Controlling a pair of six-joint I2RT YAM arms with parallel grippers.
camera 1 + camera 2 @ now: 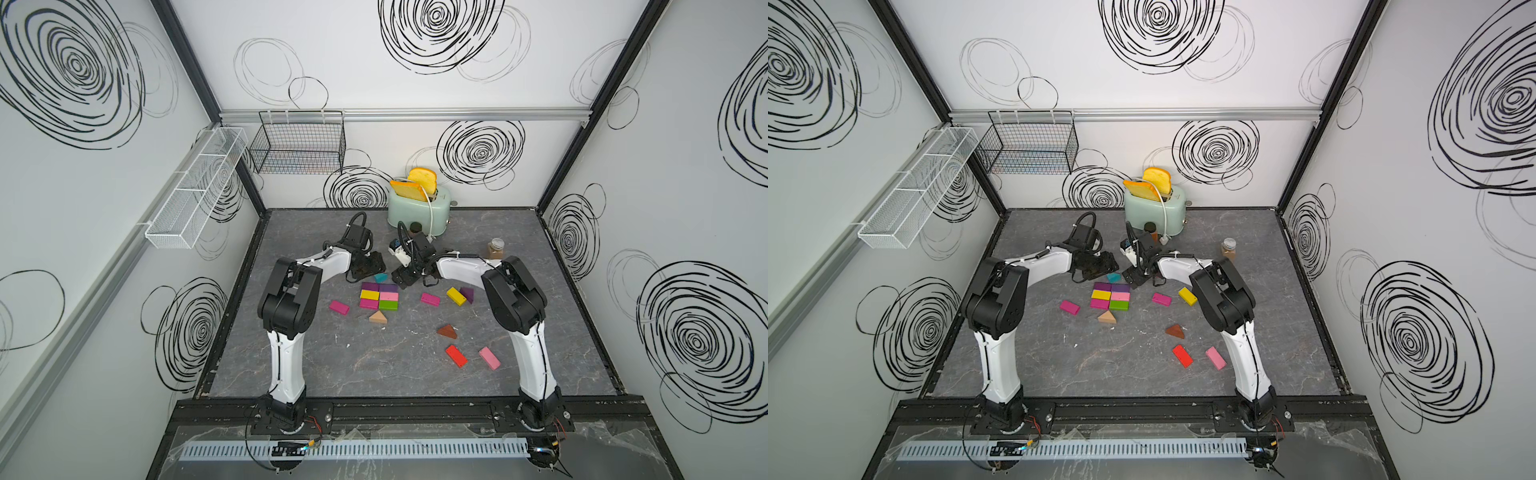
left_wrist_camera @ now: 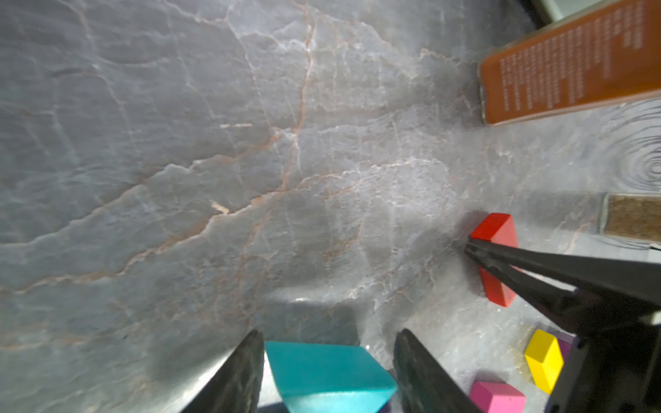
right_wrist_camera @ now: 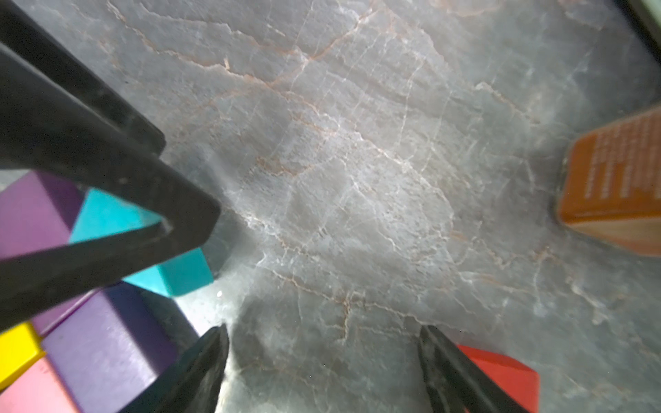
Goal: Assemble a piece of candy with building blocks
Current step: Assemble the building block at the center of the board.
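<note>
A two-by-three slab of flat building blocks [image 1: 379,296] in magenta, purple, yellow, pink and green lies mid-table, with a tan wedge [image 1: 378,318] at its near end. At its far end sits a teal wedge [image 1: 380,277] [image 2: 329,375]. My left gripper [image 2: 329,343] straddles this wedge, open; one finger is at its edge and the other stands a gap away. My right gripper [image 3: 323,343] is open over bare table just right of the slab. A red block [image 3: 500,372] lies outside one of its fingers. Other blocks lie loose in magenta [image 1: 339,307], yellow [image 1: 456,296], brown [image 1: 447,331], red [image 1: 456,356] and pink [image 1: 489,358].
A mint toaster [image 1: 417,205] with toast stands at the back. A brown spice jar [image 1: 414,227] is just behind the grippers and another jar [image 1: 495,248] stands to the right. Wire baskets [image 1: 299,143] hang on the walls.
</note>
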